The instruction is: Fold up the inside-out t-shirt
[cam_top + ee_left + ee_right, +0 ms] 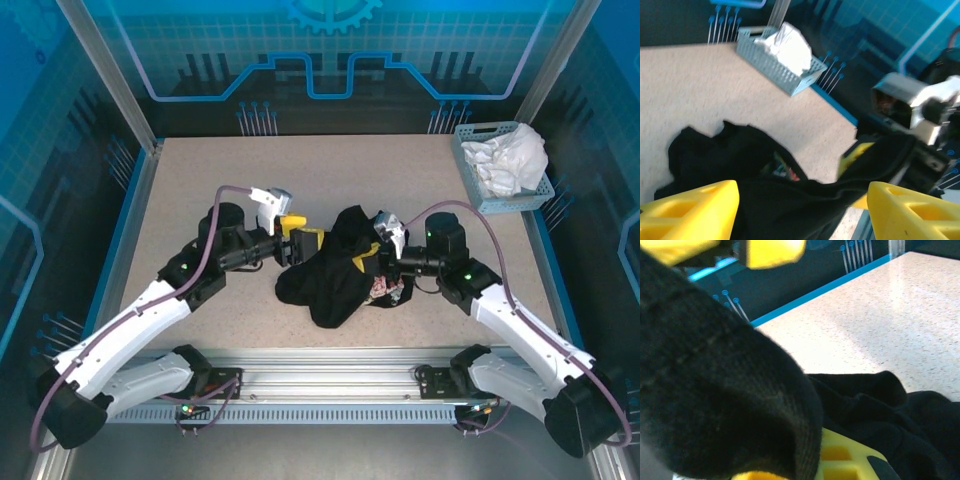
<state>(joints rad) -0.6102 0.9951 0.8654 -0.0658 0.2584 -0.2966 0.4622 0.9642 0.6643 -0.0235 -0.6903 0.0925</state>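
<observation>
We see the inside-out t-shirt [335, 280] bunched in a dark heap on the tabletop [200, 170], near the middle and a little toward the near edge. It lies between the 2 arms, with a scrap of its red-and-white print [385, 290] showing on the right side.

The left gripper [305, 243] sits at the heap's left edge. In the left wrist view its jaws are spread wide, and a band of black cloth runs across the gap between the 2 yellow fingers [690, 210]. The right gripper [385, 258] is at the heap's right side, where the cloth rises up to it. In the right wrist view the fabric drapes over the jaws so thickly that we cannot tell whether they pinch it or merely carry it.

We judge the main risk to be a blind grab. Because the shirt is crumpled, the left jaws could close on several layers at once, or on a sleeve rather than a hem, and the garment would then twist instead of spreading flat. If the right side is only draped, any pull could let the cloth slide off. A wide sweep could also drag fabric toward the near edge.

We count 1 black t-shirt, 1 basket [470, 175] at the far right, 1 white garment [510, 158] inside it, and 2 grippers.
</observation>
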